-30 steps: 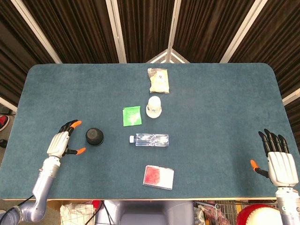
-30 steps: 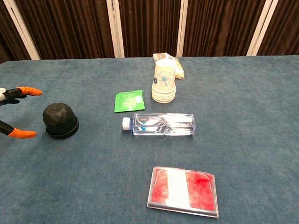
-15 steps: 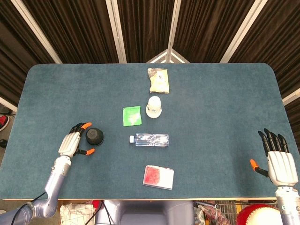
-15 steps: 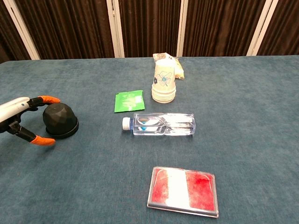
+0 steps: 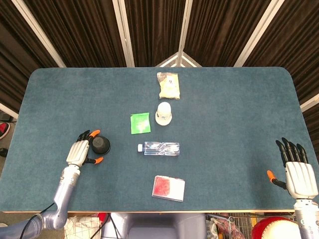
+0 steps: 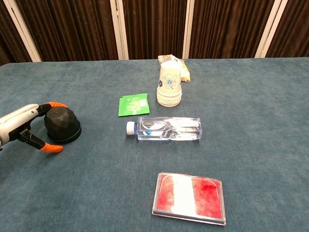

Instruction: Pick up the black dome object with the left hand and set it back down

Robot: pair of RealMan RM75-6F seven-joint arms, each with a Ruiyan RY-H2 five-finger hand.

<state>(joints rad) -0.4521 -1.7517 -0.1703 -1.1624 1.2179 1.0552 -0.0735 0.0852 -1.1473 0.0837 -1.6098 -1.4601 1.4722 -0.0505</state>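
- Left robot hand (image 6: 24,126) is closing in on the black faceted dome object (image 6: 62,123); a second ago it was apart from it on the left, now its orange-tipped fingers (image 6: 57,105) are wrapping over the top back of the dome and the thumb is sitting low at the front-left, just beside the base.
- Hand is spread wide around the dome, fingers apart; can't tell from either view whether they are touching it yet, so no grip.
- Dome is sitting on the blue felt desk (image 5: 234,114), left-front area, base flat, not lifted. Judgement: reach is done, closing and lifting are coming next.
- Green flat sachet (image 6: 133,104) is lying to the right of the dome, well apart.
- Clear plastic water bottle (image 6: 166,128) is lying on its side mid-desk, white cap pointing left; can't tell how much is inside.
- Stack of white paper cups (image 6: 169,84) is standing upside down behind the bottle; a beige snack packet (image 5: 168,85) is lying just behind it.
- Clear flat box with red and white contents (image 6: 190,197) is lying closed near the front edge.
- Right robot hand (image 5: 299,172) is resting far right, fingers spread, holding nothing.
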